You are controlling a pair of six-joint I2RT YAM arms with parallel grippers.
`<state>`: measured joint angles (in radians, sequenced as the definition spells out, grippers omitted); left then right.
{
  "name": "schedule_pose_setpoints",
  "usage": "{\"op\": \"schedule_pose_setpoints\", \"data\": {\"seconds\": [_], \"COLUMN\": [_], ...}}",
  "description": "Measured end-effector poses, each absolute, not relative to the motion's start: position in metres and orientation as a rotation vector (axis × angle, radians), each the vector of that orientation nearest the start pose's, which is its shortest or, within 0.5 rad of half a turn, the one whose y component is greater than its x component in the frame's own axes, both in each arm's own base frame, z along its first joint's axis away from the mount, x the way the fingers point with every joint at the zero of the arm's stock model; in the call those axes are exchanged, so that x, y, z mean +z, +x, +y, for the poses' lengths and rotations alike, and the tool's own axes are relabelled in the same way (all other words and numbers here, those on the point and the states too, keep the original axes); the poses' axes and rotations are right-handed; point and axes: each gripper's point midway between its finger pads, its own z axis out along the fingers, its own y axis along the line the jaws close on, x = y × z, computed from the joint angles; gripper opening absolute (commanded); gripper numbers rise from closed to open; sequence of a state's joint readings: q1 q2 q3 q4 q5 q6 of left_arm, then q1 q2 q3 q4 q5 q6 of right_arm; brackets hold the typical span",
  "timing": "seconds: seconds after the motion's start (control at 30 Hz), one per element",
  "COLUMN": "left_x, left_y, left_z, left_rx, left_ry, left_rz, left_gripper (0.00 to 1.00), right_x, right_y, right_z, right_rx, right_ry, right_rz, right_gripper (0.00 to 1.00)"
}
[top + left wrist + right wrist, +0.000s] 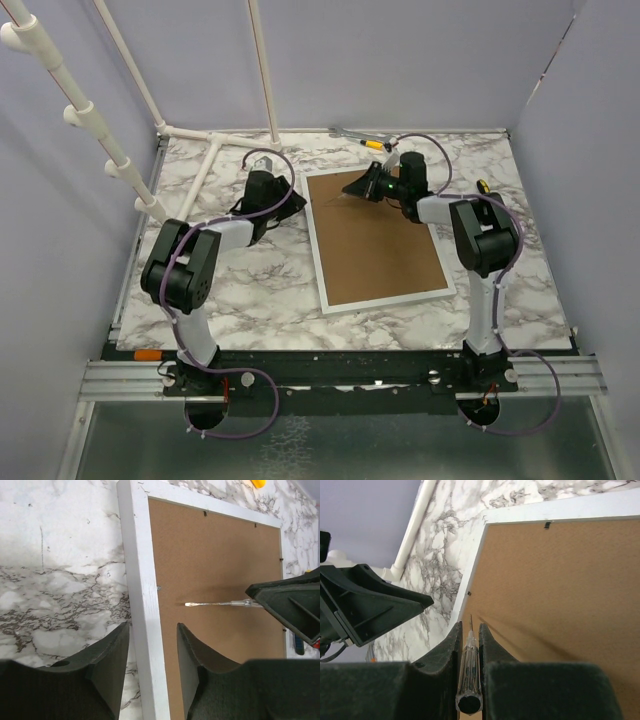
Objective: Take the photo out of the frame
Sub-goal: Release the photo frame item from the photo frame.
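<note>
Aiming a tool at the back of a face-down frame.

On the marble-patterned desk [240, 290] the large white rectangular picture frame [316, 250] lies face down, its long axis running away from the arm bases and its brown fibreboard backing [375, 245] uppermost. The photo is hidden, presumably beneath that board. The left hand [152, 630], fingers moderately apart, straddles the frame's left rail. The right hand [470, 630] is clamped on a slim clear-handled screwdriver [469, 680]. Its blade points leftward across the board, the tip just short of a small metal tab [158, 587] on that rail.
</note>
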<state>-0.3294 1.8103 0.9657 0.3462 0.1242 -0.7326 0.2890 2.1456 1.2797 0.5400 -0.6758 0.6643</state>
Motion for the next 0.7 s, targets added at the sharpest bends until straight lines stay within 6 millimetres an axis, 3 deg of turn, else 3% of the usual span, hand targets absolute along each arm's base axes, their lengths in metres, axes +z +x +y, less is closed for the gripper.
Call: {"op": "schedule_pose_setpoints", "data": {"seconds": [0.23,0.7], "left_x": [0.077,0.060], "left_y": [0.462,0.473], "left_z": [-0.212,-0.211], "left_rx": [-0.799,-0.832], "left_ry": [-0.356,-0.373], "left_rz": [2.131,2.165], "left_gripper": [0.37,0.31], "right_x": [0.078,0.075], "right_y": [0.491,0.499], "right_z": [0.282,0.288], "right_rx": [1.304,1.354], "right_ry": [-0.094,-0.072], "right_rz": [2.041,2.010], "right_gripper": [0.01,0.01]}}
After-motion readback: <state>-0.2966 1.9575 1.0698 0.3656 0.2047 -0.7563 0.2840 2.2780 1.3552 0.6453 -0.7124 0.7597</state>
